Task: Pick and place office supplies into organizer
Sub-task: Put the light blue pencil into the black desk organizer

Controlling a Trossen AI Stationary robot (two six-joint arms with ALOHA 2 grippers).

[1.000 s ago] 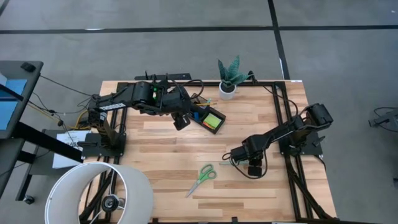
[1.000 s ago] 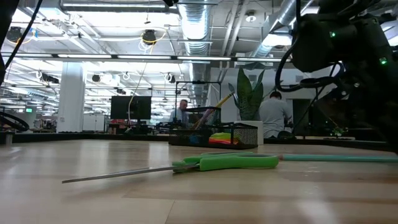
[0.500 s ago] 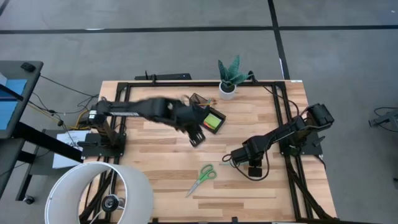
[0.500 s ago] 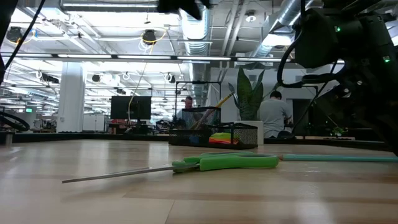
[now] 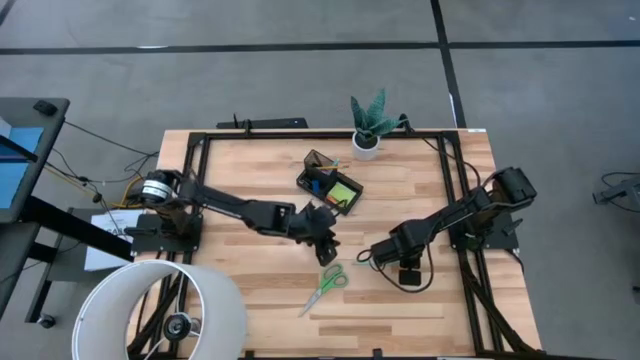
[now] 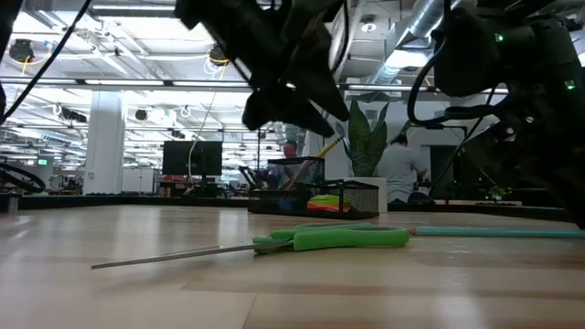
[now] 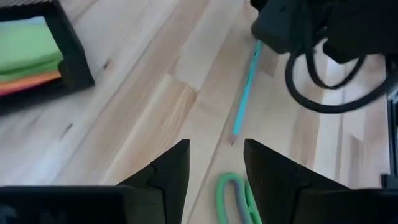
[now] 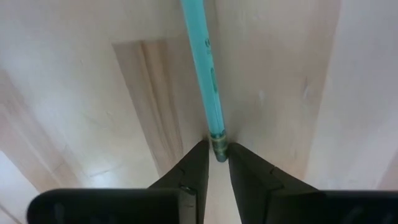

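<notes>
The green-handled scissors [image 5: 325, 283] lie flat on the wooden table near its near edge, with the handles [image 6: 334, 238] toward the right arm. My left gripper [image 5: 325, 248] hangs open just above them; its wrist view shows the handle loop [image 7: 233, 193] below the open fingers. The teal pen [image 6: 494, 232] lies flat on the table. My right gripper [image 5: 373, 257] is low at one end of the pen, part open around it. The black organizer [image 5: 312, 182] stands farther back, with the lime-green sticky-note pad [image 5: 344, 193] and pens inside. My right gripper has the teal pen at its banded end [image 8: 217, 142] between the two fingertips [image 8: 200, 158], not yet pinched. The fingers lie along the pen, which stretches away from them. The pen rests flat on the table.
A potted plant [image 5: 367, 128] stands at the far edge behind the organizer. A large white ring-shaped object [image 5: 160, 310] overhangs the near left corner. Bare wood lies between the organizer and the scissors. People sit in the room behind the table [image 6: 402, 169].
My left arm has swung from over the organizer toward the near edge and downward, stretching out until its gripper hangs above the scissors' handles. The right arm, the pen and the scissors have stayed where they were.
</notes>
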